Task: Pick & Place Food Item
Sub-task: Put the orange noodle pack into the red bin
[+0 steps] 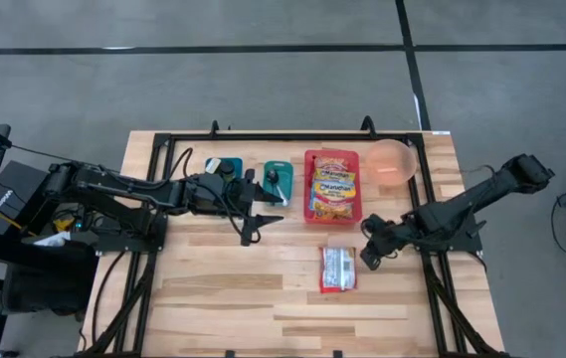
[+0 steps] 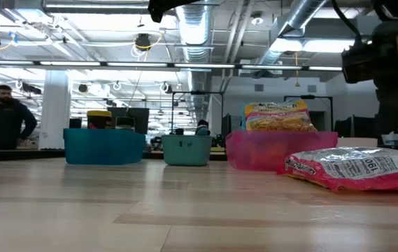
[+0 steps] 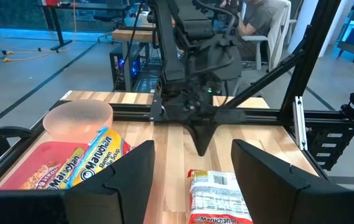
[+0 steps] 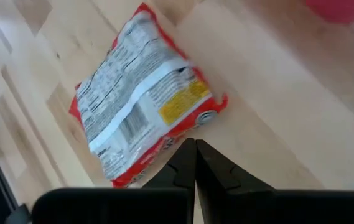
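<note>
Below the frame's centre in the high view, a ramen packet [image 1: 338,268] lies flat on the table [image 1: 213,288], back label up, long axis running top to bottom. Above it, the red bin [image 1: 333,185] holds another packet reading "Maruchan" [image 1: 334,189]. Beside that bin sits a pink bowl [image 1: 392,162]. The right gripper [image 1: 369,256], fingers pressed together, sits right of the packet. The left gripper [image 1: 253,229] stands spread, empty.
</note>
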`<state>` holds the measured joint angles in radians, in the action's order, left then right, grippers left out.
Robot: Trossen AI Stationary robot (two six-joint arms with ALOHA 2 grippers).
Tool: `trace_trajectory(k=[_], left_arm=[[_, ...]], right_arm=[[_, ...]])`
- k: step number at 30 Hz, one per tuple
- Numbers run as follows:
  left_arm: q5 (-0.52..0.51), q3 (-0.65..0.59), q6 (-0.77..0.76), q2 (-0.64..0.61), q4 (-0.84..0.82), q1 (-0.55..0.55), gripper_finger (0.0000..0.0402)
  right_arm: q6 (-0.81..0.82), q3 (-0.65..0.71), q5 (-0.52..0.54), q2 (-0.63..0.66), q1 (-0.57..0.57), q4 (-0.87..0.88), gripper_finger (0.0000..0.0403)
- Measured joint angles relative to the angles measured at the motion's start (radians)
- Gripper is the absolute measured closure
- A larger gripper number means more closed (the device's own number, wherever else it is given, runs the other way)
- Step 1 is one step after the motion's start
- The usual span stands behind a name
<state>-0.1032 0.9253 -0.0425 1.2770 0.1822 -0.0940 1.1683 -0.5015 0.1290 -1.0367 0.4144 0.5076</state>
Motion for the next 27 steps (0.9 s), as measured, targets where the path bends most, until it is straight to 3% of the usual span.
trace_trajectory(k=[6, 22, 27], left_arm=[[0.0, 0.0, 0.0, 0.0, 0.001, 0.0, 0.0192], [0.0, 0.0, 0.0, 0.0, -0.001, 0.0, 0.0192], [0.0, 0.0, 0.0, 0.0, -0.002, 0.0, 0.0192]], right_arm=[[0.033, 0.048, 0.0, 0.058, -0.033, 0.002, 0.0403], [0.043, 0.052, 0.0, 0.057, -0.052, 0.004, 0.0402], [0.068, 0.052, -0.003, 0.057, -0.062, 0.009, 0.0376]])
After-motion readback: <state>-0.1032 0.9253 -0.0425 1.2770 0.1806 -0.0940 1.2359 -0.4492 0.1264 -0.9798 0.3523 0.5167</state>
